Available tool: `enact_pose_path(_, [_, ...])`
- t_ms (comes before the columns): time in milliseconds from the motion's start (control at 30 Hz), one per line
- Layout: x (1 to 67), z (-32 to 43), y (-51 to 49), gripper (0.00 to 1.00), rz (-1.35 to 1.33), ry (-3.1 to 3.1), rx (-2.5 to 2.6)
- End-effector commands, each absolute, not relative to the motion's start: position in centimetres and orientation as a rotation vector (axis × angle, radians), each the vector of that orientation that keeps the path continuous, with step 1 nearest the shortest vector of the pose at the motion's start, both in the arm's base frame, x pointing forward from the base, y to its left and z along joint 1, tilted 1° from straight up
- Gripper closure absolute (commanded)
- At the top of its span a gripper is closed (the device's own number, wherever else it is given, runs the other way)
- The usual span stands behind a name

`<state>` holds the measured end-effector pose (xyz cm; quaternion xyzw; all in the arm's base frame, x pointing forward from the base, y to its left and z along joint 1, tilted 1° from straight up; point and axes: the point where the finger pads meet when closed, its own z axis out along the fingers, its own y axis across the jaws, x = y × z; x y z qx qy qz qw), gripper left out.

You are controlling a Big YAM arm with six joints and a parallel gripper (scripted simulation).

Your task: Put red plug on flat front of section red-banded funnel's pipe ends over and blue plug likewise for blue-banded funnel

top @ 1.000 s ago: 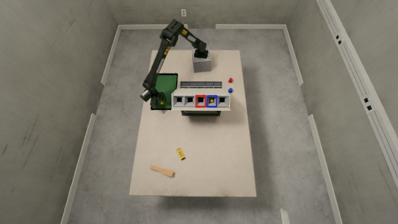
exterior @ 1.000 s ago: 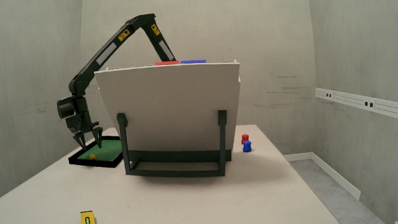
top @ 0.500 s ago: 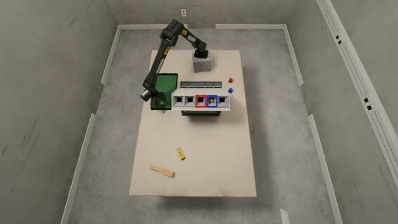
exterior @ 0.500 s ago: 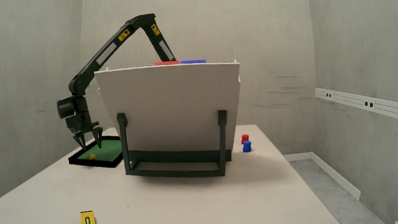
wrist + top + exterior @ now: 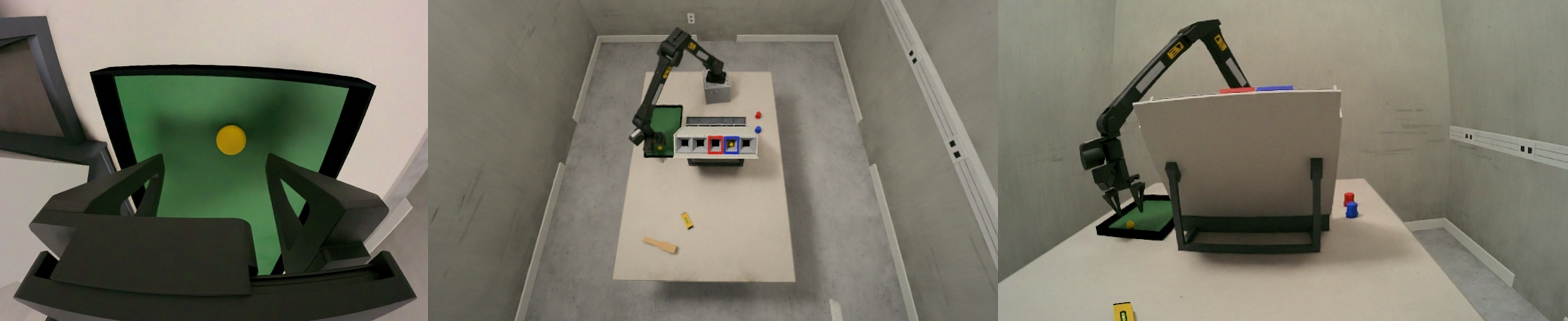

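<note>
My gripper (image 5: 652, 148) (image 5: 1128, 206) (image 5: 214, 160) is open and empty, a little above the green marble tray (image 5: 666, 120) (image 5: 1154, 211) (image 5: 179, 103). One yellow marble (image 5: 660, 147) (image 5: 1130, 224) (image 5: 230, 139) lies on the tray just ahead of the fingers. The white cover box (image 5: 717, 153) (image 5: 1247, 147) has a row of funnels on top. The red-banded funnel (image 5: 715, 144) looks empty. The blue-banded funnel (image 5: 731, 144) holds a yellow marble (image 5: 731, 144). The red plug (image 5: 757, 115) (image 5: 1349, 198) and the blue plug (image 5: 757, 129) (image 5: 1352, 209) stand on the table to the right of the box.
A dark row of sections (image 5: 716, 120) lies behind the box, near the arm's grey base (image 5: 717, 91). The box's dark stand (image 5: 1247, 242) (image 5: 44, 103) is next to the tray. A yellow block (image 5: 686, 220) (image 5: 1123, 311) and a wooden piece (image 5: 660, 244) lie near the table's front.
</note>
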<state>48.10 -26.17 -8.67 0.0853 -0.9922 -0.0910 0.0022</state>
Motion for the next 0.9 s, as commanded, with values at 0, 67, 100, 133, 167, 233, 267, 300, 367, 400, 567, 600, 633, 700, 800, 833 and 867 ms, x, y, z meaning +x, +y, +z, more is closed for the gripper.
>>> enact_pose_path(0, [49.16, -9.22, -27.57, 0.20, -0.272, -3.128, 0.270])
enact_pose_path(67, [49.17, -9.24, -27.59, 0.20, -0.272, -3.128, 0.270])
enact_pose_path(100, [49.17, -9.24, -27.59, 0.20, -0.272, -3.128, 0.270])
enact_pose_path(133, [49.18, -9.26, -27.61, 0.20, -0.272, -3.128, 0.271])
enact_pose_path(167, [49.19, -9.28, -27.64, 0.20, -0.272, -3.128, 0.271])
enact_pose_path(233, [49.21, -9.32, -27.68, 0.20, -0.272, -3.128, 0.271])
enact_pose_path(267, [49.22, -9.33, -27.71, 0.20, -0.272, -3.128, 0.271])
enact_pose_path(300, [49.23, -9.35, -27.73, 0.20, -0.272, -3.128, 0.271])
enact_pose_path(367, [49.25, -9.39, -27.78, 0.20, -0.272, -3.128, 0.271])
enact_pose_path(400, [49.26, -9.41, -27.80, 0.20, -0.272, -3.128, 0.271])
enact_pose_path(567, [49.30, -9.51, -27.91, 0.20, -0.272, -3.128, 0.272])
enact_pose_path(600, [49.31, -9.53, -27.94, 0.20, -0.272, -3.128, 0.272])
enact_pose_path(633, [49.31, -9.53, -27.94, 0.20, -0.272, -3.128, 0.272])
enact_pose_path(700, [49.29, -9.64, -27.88, 0.20, -0.272, -3.128, 0.272])
enact_pose_path(800, [49.22, -9.96, -27.71, 0.20, -0.273, -3.128, 0.272])
enact_pose_path(833, [49.19, -10.07, -27.66, 0.20, -0.273, -3.128, 0.272])
enact_pose_path(867, [49.17, -10.17, -27.60, 0.20, -0.273, -3.128, 0.272])
